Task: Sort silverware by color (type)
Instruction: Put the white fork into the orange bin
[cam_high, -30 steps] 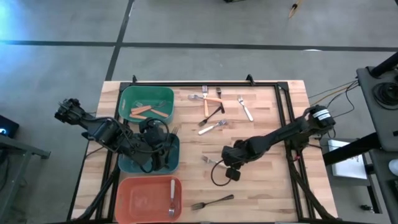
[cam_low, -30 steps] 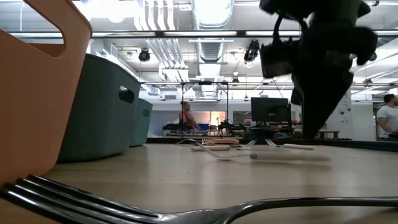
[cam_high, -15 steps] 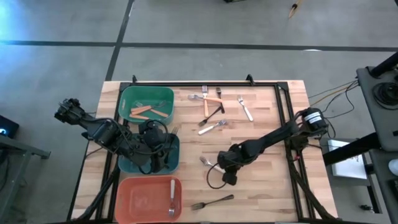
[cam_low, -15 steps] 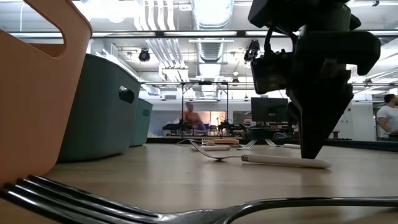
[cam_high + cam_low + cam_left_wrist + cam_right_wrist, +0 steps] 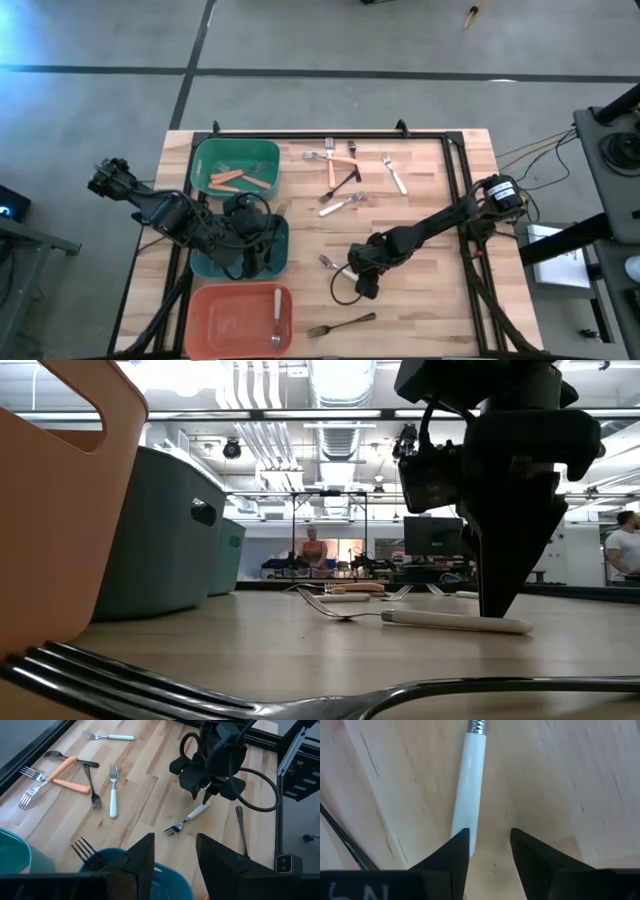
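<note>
Right gripper (image 5: 353, 268) has dropped toward the near-left and now sits low over the handle end of a white-handled fork (image 5: 420, 618), jaws parted narrowly with the handle (image 5: 468, 795) lying beside one fingertip, not clamped. That fork lies flat mid-table, long axis running diagonally, tines (image 5: 172, 828) pointing toward the teal bin (image 5: 281, 250) on the left. Bare wood (image 5: 420, 310) is open to the right of and behind the gripper; a black fork (image 5: 340, 325) lies near the front edge, beside the salmon bin (image 5: 205, 300). Left gripper (image 5: 172, 855) hangs over the teal bin's right rim, fingers apart and holding nothing. More forks are clustered at the far side (image 5: 340, 175), with orange-handled ones in the green bin (image 5: 215, 152). Table is light wood planks with a black frame; behind it is an open lab where a person (image 5: 314, 548) stands far back.
</note>
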{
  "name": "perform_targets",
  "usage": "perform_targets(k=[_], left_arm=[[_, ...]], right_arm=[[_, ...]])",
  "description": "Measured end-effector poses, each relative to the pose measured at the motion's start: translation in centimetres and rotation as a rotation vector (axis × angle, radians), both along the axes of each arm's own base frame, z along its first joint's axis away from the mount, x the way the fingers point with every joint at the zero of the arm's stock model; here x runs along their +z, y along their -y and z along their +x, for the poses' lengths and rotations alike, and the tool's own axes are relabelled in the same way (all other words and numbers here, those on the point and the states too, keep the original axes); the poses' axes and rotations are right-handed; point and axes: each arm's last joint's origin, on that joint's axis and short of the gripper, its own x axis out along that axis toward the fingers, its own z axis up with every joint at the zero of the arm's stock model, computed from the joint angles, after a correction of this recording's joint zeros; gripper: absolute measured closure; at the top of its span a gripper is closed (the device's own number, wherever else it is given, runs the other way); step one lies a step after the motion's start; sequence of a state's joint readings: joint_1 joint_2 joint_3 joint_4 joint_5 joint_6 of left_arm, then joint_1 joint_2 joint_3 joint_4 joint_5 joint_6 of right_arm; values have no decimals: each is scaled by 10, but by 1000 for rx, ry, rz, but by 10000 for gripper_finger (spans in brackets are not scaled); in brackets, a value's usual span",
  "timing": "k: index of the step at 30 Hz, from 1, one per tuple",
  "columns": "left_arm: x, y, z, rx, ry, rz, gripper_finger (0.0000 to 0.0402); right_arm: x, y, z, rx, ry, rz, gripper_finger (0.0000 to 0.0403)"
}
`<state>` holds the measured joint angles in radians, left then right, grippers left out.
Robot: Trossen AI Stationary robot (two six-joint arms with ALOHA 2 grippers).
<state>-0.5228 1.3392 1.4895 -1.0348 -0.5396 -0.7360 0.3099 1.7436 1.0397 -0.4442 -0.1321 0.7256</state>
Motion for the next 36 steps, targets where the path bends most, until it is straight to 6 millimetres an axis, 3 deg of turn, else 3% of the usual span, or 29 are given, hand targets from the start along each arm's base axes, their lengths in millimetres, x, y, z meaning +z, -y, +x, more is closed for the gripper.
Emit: perform_targets(k=[7,13,29,36], left_arm=[[0,0,0,3,0,-5,274],[-1,0,-1,-1,-9,-5,274],[-4,0,-1,-13,-26,15,274],[-20,1,2,-3,-51,20,274]], right_arm=[[21,-2,1,-25,44,21,280],[20,-13,1,1,37,21,284],[-23,-16,2,67,-47,-174,297],[-50,-16,2,114,-138,-194,379]])
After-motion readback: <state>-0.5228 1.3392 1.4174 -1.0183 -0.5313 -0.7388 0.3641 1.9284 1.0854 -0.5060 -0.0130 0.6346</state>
